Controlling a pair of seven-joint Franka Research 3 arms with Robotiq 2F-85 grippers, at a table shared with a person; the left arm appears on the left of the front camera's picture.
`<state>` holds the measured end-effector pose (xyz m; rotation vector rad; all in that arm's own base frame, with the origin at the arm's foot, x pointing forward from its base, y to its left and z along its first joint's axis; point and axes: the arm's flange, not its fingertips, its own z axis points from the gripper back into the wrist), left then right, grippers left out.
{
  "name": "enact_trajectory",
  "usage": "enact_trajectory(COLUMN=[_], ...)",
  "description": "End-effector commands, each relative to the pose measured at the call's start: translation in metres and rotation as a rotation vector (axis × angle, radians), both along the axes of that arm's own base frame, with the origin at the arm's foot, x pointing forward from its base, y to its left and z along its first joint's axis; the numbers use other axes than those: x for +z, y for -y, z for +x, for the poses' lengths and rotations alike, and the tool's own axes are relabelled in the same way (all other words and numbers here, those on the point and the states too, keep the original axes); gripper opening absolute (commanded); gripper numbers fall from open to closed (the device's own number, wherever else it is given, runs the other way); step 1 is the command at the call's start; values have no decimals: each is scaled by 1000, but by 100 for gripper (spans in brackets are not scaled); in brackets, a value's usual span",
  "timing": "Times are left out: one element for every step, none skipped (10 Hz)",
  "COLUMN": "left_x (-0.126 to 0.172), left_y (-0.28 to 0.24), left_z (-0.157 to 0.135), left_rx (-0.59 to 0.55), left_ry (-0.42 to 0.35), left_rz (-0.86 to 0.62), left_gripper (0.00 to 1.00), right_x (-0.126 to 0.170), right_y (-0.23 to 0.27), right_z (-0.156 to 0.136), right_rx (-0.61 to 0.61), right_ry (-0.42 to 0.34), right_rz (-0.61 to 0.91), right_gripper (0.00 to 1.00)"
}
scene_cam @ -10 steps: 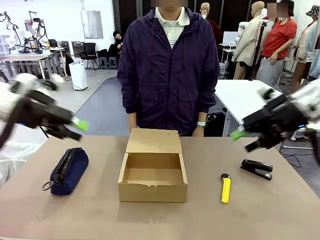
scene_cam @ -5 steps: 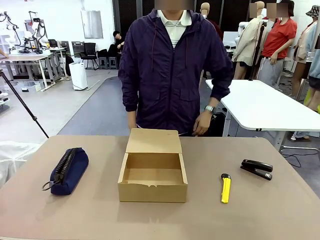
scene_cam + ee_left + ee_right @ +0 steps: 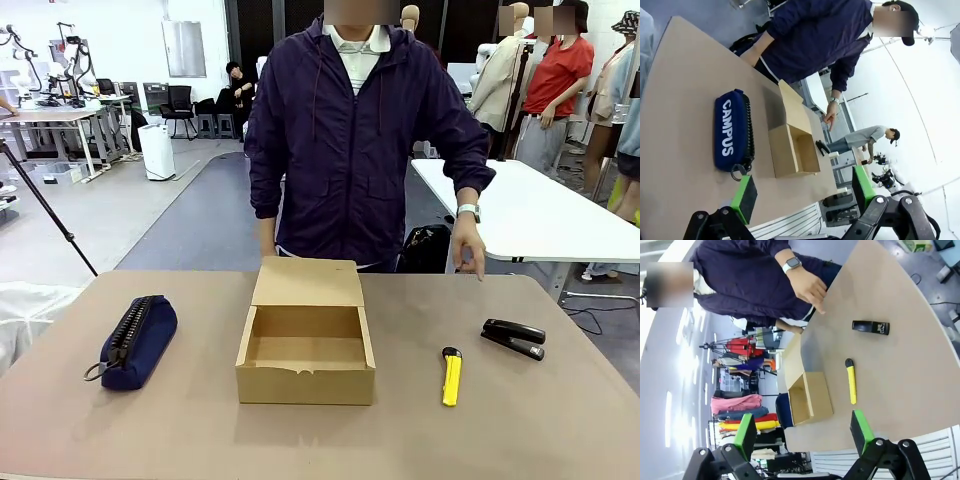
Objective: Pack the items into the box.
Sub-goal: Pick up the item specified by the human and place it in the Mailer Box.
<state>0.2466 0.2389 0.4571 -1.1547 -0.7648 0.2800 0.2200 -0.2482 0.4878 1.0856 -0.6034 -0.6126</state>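
Observation:
The tan cardboard box (image 3: pixel 305 385) stands open at mid-table with its flap lid tilted back toward the person. To its right lie the yellow utility knife (image 3: pixel 452 376) and, farther right, the black stapler (image 3: pixel 513 337). The left wrist view looks down the table from high above, with my left gripper (image 3: pixel 803 192) open and nothing between its green pads; the box (image 3: pixel 782 152) lies beyond it. My right gripper (image 3: pixel 803 434) is likewise open and held high, facing the knife (image 3: pixel 851 381) and stapler (image 3: pixel 870 327).
A navy zip pencil case (image 3: pixel 138 340) lies left of the box. The person stands at the far edge, one hand (image 3: pixel 466 245) lowered over the table's far right, short of the stapler. A white table stands behind on the right.
Both arms have drawn back out of the front view. The person's hand has swung out from beside the body to the table's far right edge.

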Motion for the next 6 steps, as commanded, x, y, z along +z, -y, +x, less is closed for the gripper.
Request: enact_trajectory(left_x=[6, 6, 6, 6, 6, 6], left_y=[2, 2, 2, 2, 2, 2], left_z=[-1, -1, -1, -1, -1, -1], left_rx=[-11, -11, -11, -11, -11, -11], left_ry=[24, 24, 24, 24, 24, 24], left_rz=[-2, -2, -2, -2, -2, -2], left_gripper=[100, 100, 100, 100, 100, 100], right_x=[7, 7, 7, 7, 7, 7], right_y=[-2, -2, -2, -2, -2, -2], right_z=[0, 0, 0, 0, 0, 0], right_rx=[15, 15, 15, 15, 15, 15], right_ry=[41, 41, 41, 41, 41, 41], right_rz=[-7, -7, -7, -7, -7, -7], right_gripper=[100, 100, 100, 100, 100, 100])
